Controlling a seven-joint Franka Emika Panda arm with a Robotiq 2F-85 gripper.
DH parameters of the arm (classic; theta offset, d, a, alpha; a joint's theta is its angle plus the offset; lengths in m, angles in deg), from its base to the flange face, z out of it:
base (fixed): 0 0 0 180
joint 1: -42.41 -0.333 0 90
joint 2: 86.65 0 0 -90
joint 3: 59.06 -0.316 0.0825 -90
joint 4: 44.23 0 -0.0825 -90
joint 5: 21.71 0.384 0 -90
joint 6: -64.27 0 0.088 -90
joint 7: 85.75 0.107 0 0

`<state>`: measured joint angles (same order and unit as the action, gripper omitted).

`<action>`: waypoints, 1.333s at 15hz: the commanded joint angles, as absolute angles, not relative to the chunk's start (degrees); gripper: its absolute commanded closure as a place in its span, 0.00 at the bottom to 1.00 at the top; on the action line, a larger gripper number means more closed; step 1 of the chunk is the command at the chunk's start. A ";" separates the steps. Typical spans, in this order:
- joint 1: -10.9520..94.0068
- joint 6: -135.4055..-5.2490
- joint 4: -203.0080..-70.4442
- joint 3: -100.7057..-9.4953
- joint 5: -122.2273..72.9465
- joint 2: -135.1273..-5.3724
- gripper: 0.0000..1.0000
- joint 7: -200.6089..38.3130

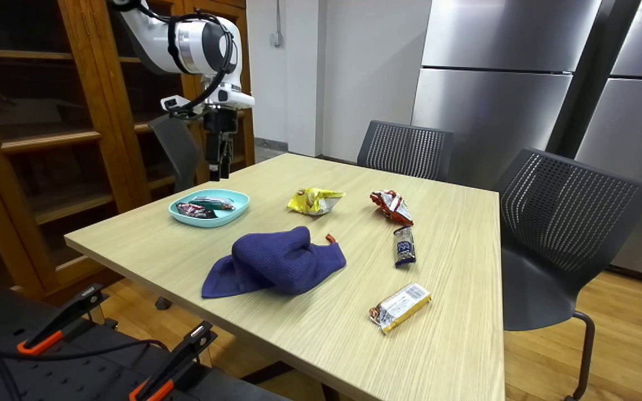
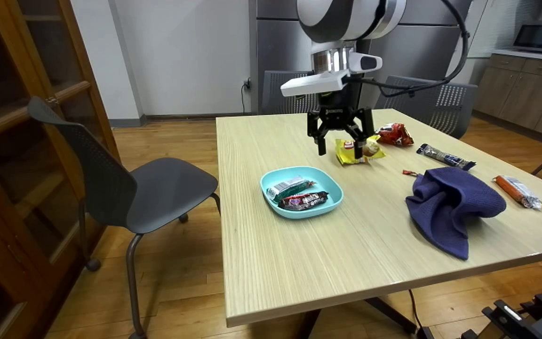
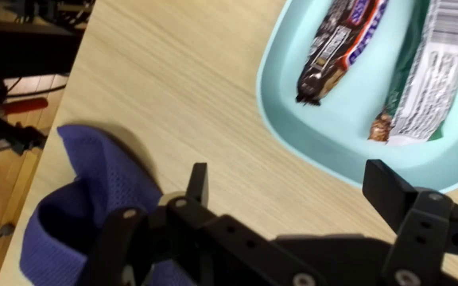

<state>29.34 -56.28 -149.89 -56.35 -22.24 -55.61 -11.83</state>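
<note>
My gripper (image 2: 340,151) is open and empty, fingers pointing down above the table. In the wrist view the fingers (image 3: 286,174) are wide apart, and the right one overlaps the rim of the light blue plate (image 3: 270,107). The plate holds a dark Snickers wrapper (image 3: 332,51) and a green-and-white wrapped bar (image 3: 431,75), side by side. A crumpled purple cloth (image 1: 282,259) lies near the table's front edge; it also shows in the wrist view (image 3: 113,171). A yellow snack bag (image 1: 315,201) lies on the table; in an exterior view it appears behind the gripper (image 2: 346,153).
A red snack bag (image 1: 392,206), a dark blue bar (image 1: 404,246) and a gold-orange bar (image 1: 400,307) lie across the table (image 1: 460,345). A small red-orange piece (image 2: 410,173) shows beside the cloth. Grey chairs (image 1: 407,147) stand around the table; a wooden cabinet (image 1: 48,139) stands behind.
</note>
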 commanded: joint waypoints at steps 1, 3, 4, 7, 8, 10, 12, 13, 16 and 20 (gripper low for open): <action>30.50 -53.76 -155.81 -54.85 -29.53 -61.43 0.00 -17.87; 31.41 -54.29 -157.84 -53.45 -34.41 -63.02 0.00 -21.27; 31.84 -54.61 -158.68 -52.86 -36.86 -63.66 0.00 -22.77; 34.58 -57.38 -161.69 -50.76 -45.18 -65.71 0.00 -30.51; 35.51 -58.18 -162.22 -50.20 -47.47 -66.09 0.00 -32.93; 38.39 -61.36 -163.13 -48.71 -51.07 -66.39 0.00 -38.92; 41.40 -65.39 -163.54 -47.50 -52.79 -66.30 0.00 -45.74; 42.87 -67.36 -163.44 -46.92 -53.00 -66.00 0.00 -49.36; 46.91 -72.19 -162.05 -45.28 -51.41 -64.38 0.00 -60.43; 52.90 -76.35 -159.25 -46.02 -44.42 -61.23 0.00 -77.08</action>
